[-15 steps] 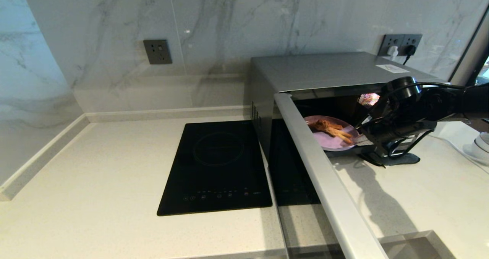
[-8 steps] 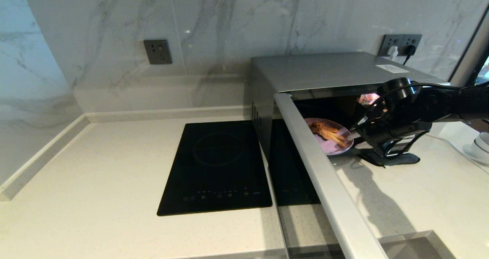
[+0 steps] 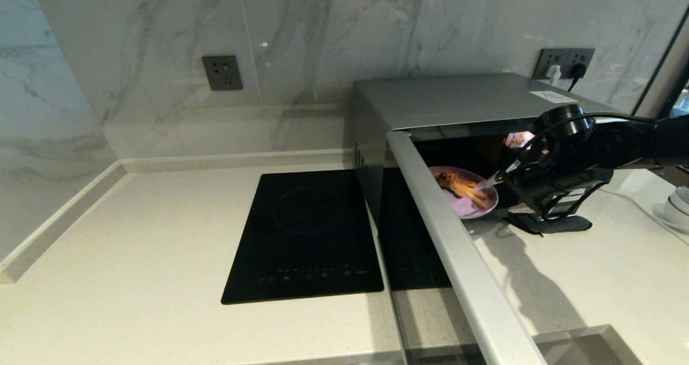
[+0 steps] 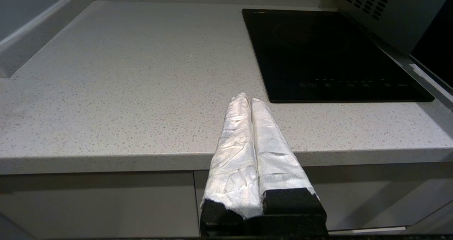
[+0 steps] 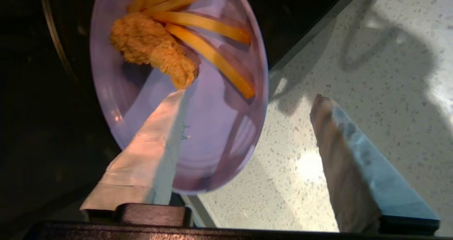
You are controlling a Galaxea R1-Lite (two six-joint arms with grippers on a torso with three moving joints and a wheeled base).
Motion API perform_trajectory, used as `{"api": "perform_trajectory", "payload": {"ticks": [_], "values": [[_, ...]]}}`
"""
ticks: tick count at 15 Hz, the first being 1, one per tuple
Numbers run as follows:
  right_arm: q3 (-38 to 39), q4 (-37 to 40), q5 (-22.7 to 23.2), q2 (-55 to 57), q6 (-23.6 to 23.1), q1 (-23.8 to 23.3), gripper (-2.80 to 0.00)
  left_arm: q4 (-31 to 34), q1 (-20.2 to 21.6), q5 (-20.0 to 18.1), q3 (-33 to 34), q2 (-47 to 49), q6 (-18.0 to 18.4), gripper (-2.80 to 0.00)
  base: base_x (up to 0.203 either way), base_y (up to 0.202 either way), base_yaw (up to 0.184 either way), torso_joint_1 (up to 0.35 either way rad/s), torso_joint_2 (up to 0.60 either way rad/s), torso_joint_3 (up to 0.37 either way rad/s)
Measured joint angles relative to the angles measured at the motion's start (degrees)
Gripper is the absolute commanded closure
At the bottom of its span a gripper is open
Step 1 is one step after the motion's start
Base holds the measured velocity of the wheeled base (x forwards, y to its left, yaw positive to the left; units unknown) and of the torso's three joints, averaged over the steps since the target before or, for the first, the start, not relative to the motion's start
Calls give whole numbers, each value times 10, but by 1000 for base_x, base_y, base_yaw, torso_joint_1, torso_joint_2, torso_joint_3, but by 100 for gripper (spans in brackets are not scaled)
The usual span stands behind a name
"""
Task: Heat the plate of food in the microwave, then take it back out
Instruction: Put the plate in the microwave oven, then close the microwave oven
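Count: one microwave (image 3: 463,98), one plate of food (image 3: 467,192), one induction hob (image 3: 307,236), two wall socket plates.

Plate of food (image 5: 212,126): one breaded fried piece plus what looks like four or five fries. It sits at the mouth of the microwave cavity, part over the dark interior, part overhanging the front sill toward the table (image 3: 134,246). I can't tell whether it rests on the cavity floor or is tilted.

My right end effector (image 3: 498,184) is at the plate's rim on the side away from the door. Fingers spread wide: one taped finger (image 5: 155,141) lies over the plate surface with its tip touching the fried piece, the other finger (image 5: 347,155) is off the plate, over bare table. Not pinching anything.

My left end effector (image 4: 247,102) is parked off the front edge of the table, near the hob's front corner, fingers pressed together, nothing between them.

Edges and room: the microwave door (image 3: 457,246) is swung fully out, its top edge running from the cavity's left side toward me. It walls off the plate from the hob, so the only open approach is from the right. Table right of the door is bare in front of the cavity; a white cable and a white object sit at the far right edge. Left of the hob the table is open up to the wall upstand.
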Motion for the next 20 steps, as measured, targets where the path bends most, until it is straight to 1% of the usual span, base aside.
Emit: {"api": "perform_trajectory", "payload": {"ticks": [3, 5, 8, 14, 20], "values": [[21, 0, -2, -37, -1, 0, -280, 0, 0, 0, 0, 0, 0, 0, 0, 0, 0, 0, 0, 0], [42, 1, -11, -70, -5, 0, -280, 0, 0, 0, 0, 0, 0, 0, 0, 0, 0, 0, 0, 0], [82, 2, -20, -125, -22, -1, -280, 0, 0, 0, 0, 0, 0, 0, 0, 0, 0, 0, 0, 0], [159, 4, -53, -240, -61, -1, -280, 0, 0, 0, 0, 0, 0, 0, 0, 0, 0, 0, 0, 0], [208, 13, -76, -331, -85, -2, -280, 0, 0, 0, 0, 0, 0, 0, 0, 0, 0, 0, 0, 0]]}}
